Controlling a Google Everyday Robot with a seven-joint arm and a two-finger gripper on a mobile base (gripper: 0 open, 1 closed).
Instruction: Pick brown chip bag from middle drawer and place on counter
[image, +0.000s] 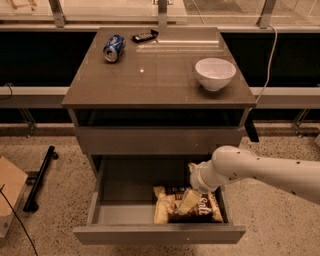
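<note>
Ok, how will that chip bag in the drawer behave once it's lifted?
Probably floppy: the chip bag looks crinkled, so its ends may sag. Likely light, being a snack bag. The gripper is down over it in the drawer; the film might slip.

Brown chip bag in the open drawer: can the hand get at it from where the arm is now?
Probably yes. The middle drawer is pulled out, nothing lies on the brown chip bag, and the hand hangs inside the drawer right over it.
</note>
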